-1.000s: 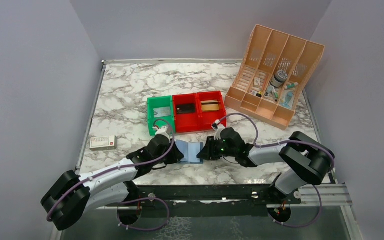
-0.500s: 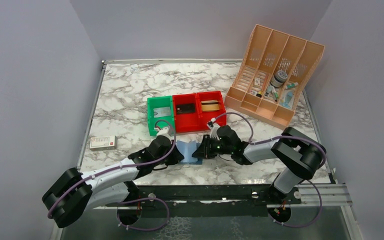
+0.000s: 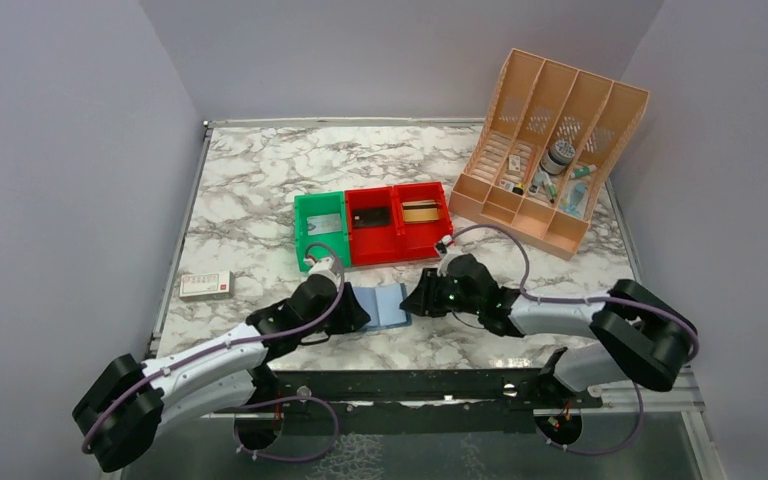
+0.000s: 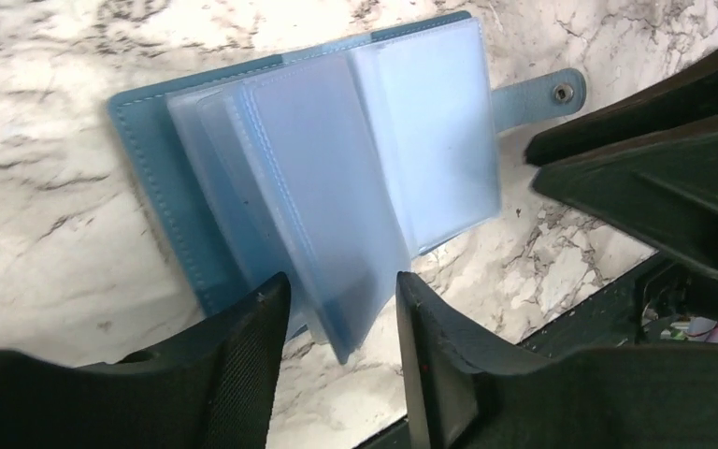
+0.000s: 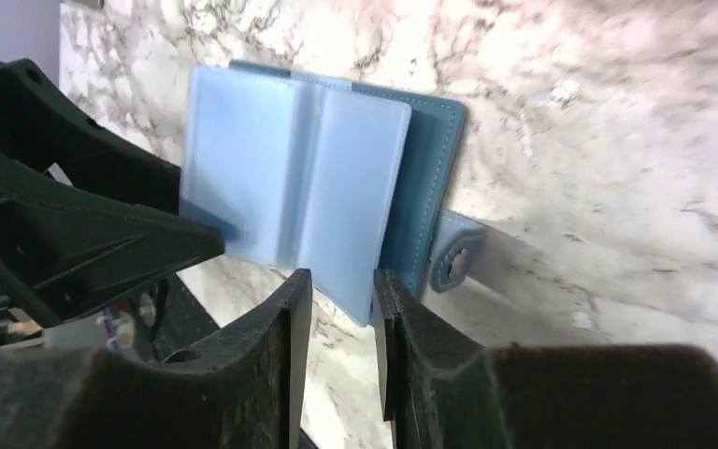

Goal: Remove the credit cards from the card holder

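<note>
Flat blue two-panel card holder (image 3: 384, 305) lies open on marble tabletop (image 3: 260, 170). Left fingers (image 4: 234, 365) parted, right fingers (image 5: 271, 355) narrowly parted. Each pair straddles a corner of the clear plastic sleeves (image 4: 337, 187), nothing pinched. Step: searching sleeves. Next needs one leaf pinched and turned.

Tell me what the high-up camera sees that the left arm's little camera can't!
Only the top camera shows the green bin, the red bins, the peach rack and the white-and-red box. Only the left wrist camera shows the clear plastic sleeves fanned open and the snap strap; I can see no card in those sleeves. Both show the blue card holder lying open on the marble table.
</note>
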Motion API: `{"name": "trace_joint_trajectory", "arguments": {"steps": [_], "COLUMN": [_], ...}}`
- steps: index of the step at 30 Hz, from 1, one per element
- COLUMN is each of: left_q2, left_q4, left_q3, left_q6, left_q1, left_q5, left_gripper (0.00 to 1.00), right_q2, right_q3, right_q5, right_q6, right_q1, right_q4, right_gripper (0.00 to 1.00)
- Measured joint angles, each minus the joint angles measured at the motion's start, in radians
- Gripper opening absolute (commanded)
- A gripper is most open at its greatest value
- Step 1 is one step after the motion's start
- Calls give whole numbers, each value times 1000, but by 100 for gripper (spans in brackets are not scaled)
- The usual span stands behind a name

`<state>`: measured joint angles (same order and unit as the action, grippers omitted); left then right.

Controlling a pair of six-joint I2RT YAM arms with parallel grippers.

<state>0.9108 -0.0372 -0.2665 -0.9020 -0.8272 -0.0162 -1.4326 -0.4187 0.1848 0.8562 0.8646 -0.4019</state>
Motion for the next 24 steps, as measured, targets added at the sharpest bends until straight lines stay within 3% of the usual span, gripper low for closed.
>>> {"name": "trace_joint_trajectory", "arguments": {"steps": [3,11,16,18,24], "left_q2": [-58,-112,-57,-19,75], "left_q4": [-87,-267,-317,-332,-344], "left_q3": [-14,-162,-261,-309,-460], "left_q6": [3,39,82,108,196], "left_q1": [0,0,0,0,0], "left_q5": [-26,-125,-172,-184,-256], "left_gripper": [59,70,82,97,99], "right_q2": [110,426,547,579,635], "right_q3": [0,-53,-127,-145,-154], "right_q5": [-96,-335,-502,-576,-691], "right_q6": [-33,-168,-254,-298,-518], "right_q1": [0,0,0,0,0], "right_q4": [116,327,367,367,340], "right_gripper": [48,58,79,86,97]}}
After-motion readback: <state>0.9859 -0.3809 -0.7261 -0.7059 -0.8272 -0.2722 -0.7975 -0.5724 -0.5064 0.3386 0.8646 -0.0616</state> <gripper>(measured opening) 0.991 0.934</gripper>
